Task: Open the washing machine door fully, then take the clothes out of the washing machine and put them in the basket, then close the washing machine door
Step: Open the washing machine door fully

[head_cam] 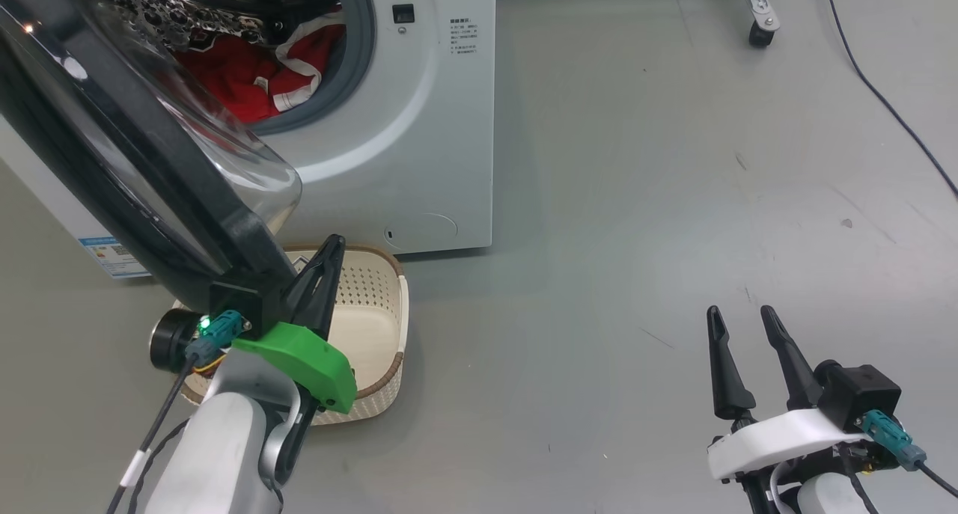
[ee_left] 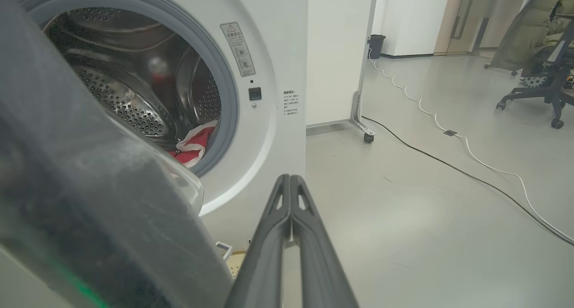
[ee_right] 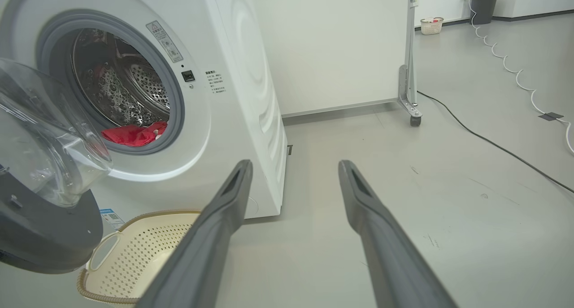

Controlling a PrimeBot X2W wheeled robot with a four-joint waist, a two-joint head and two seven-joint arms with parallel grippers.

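Observation:
The washing machine (head_cam: 419,125) stands at the upper left with its round opening uncovered. Red and white clothes (head_cam: 254,72) lie in the steel drum and also show as clothes (ee_right: 134,134) and clothes (ee_left: 193,146). The washing machine door (head_cam: 127,162) is swung out towards me, its black rim and glass bowl over the basket (head_cam: 382,312). My left gripper (head_cam: 333,246) is shut on nothing, its fingers close beside the door's free edge, above the basket. My right gripper (head_cam: 742,316) is open and empty, low on the right over bare floor.
A black cable (head_cam: 883,95) runs along the floor at the far right. A caster of a wheeled frame (head_cam: 760,34) stands behind the washer's right side. An office chair (ee_left: 547,88) and a white cable (ee_left: 471,146) are farther off. Open grey floor lies right of the washer.

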